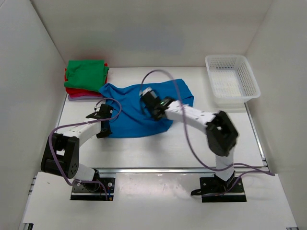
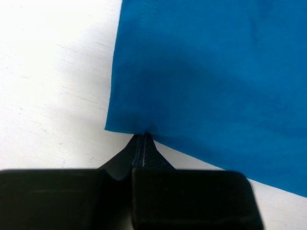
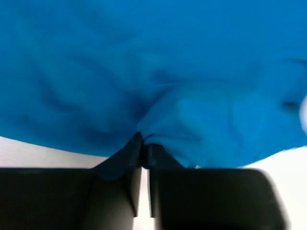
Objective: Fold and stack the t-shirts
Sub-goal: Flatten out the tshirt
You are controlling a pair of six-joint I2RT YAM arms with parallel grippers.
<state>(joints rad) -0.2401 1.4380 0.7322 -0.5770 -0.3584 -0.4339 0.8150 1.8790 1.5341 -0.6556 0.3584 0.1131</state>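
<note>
While my left claw (image 2: 143,143) is pinched tight on a corner of the blue shirt (image 2: 216,72), my right claw (image 3: 143,143) is closed on a bunched fold nearer the shirt's middle. Around both, the cloth lies spread on the desk (image 1: 192,143). It's light, limp stuff that I expect will sag and crease wherever I'm not holding it, so corners and hems look like the places to grip. Beyond my left claw sits the pile of folded shirts (image 1: 86,79), green on top, just beside the blue cloth. Far off past my right claw stands the white basket (image 1: 232,79), well apart. Only the purple cables (image 1: 163,79) seem likely to snag.
</note>
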